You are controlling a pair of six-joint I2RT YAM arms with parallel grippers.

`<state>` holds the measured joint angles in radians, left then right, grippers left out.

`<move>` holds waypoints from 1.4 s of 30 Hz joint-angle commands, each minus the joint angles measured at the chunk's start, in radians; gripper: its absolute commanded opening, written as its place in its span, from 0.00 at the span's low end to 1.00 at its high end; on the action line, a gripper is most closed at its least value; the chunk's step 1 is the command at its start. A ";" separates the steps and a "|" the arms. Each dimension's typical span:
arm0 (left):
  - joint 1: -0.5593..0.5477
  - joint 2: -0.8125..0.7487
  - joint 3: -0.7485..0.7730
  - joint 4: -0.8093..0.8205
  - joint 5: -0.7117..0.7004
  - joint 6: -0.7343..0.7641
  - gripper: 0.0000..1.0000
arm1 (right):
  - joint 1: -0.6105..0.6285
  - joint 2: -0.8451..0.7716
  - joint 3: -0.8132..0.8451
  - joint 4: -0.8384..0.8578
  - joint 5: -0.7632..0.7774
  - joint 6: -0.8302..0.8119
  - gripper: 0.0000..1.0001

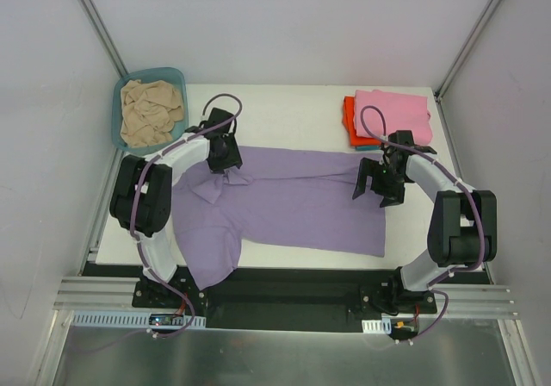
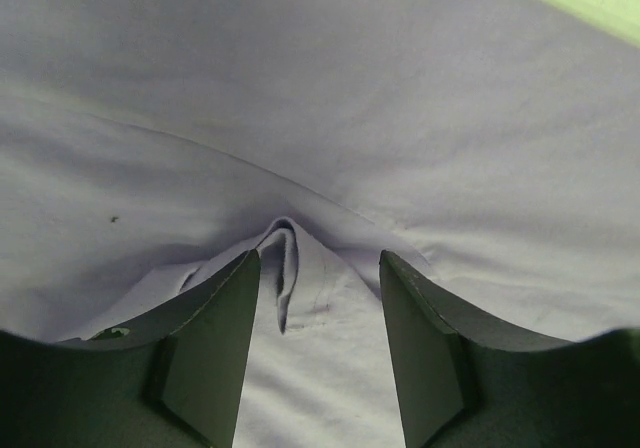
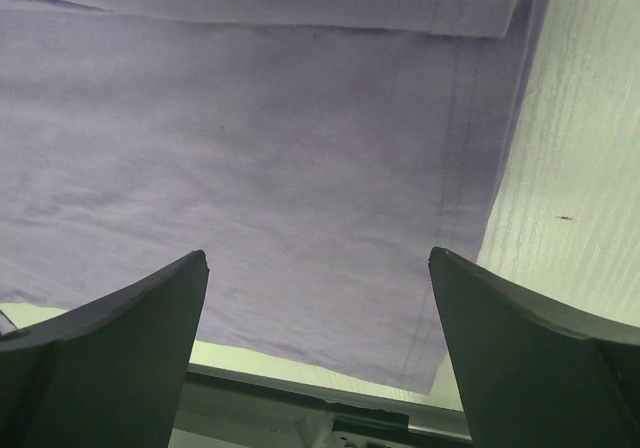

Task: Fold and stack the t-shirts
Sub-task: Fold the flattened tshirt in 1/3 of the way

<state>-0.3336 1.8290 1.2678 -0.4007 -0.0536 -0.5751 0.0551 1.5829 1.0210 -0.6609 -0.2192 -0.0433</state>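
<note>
Item: lavender t-shirt [image 1: 301, 201], spread across the middle of the desk [image 1: 284, 102], partly smoothed.

Hazards, judged:
- the left end effector [image 2: 320, 263] may close on only one layer of the raised ridge [image 2: 285, 268], or miss it, since the ridge sits nearer one finger than the other; the cloth would then drag crooked
- the right end effector [image 3: 318, 258] may come down outside the hem [image 3: 440, 218] and meet bare desk
- uneven lifting by the two arms would likely skew the fold

Position:
- left end effector [image 1: 232, 172]: fingers partly apart, clamped on nothing, low over the shirt's far-left shoulder area, straddling the ridge
- right end effector [image 1: 379, 183]: fingers spread wide, empty, over the shirt's right side near the hem

Also present: pink t-shirt [image 1: 396, 110], folded, on an orange-red t-shirt [image 1: 349, 119] at far right; beige t-shirt [image 1: 151, 110], crumpled, in the teal basin [image 1: 129, 93] at far left.
</note>
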 commanded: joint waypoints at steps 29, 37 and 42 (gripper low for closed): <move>0.071 -0.510 -0.481 -0.050 -0.005 -0.055 0.49 | 0.118 -0.123 0.004 0.142 -0.126 -0.038 0.97; 0.119 -0.442 -0.501 0.019 0.052 -0.032 0.38 | 0.616 0.098 0.257 0.279 -0.034 0.091 0.97; 0.136 -0.387 -0.509 0.097 0.130 -0.023 0.33 | 0.805 0.288 0.437 0.432 -0.034 0.187 0.98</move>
<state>-0.2142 1.4002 0.7685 -0.3740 0.0093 -0.6098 0.7639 1.7565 1.3521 -0.3569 -0.2592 0.0437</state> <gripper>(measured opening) 0.367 0.972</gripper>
